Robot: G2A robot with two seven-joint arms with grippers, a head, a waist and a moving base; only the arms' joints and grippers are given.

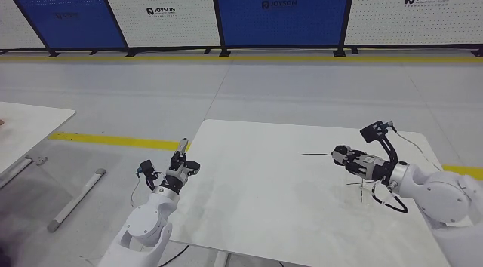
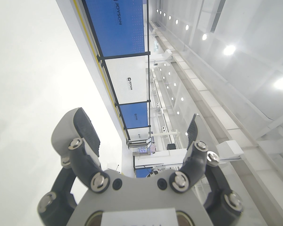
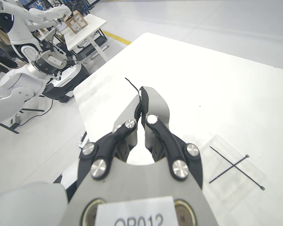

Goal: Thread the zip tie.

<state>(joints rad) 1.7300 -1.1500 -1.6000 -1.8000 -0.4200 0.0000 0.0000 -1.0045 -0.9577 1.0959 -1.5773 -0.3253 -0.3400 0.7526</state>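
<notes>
Gripping entry: right claw (image 3: 141, 95) closed on black zip tie (image 3: 132, 84), its strap end protruding over the white worktop (image 3: 202, 83). Left claw (image 2: 136, 118): fingers spread, at the worktop's edge. Two spare ties (image 3: 228, 165) lie crossed on a clear tray (image 3: 226, 189).

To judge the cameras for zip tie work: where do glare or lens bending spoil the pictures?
Left wrist view: ceiling lamps flare, the table glares white, the lens bows the yellow floor line. Right wrist view: no glare; the zip tie in the right end effector stands dark on white. Top view: even light, no glare.
</notes>
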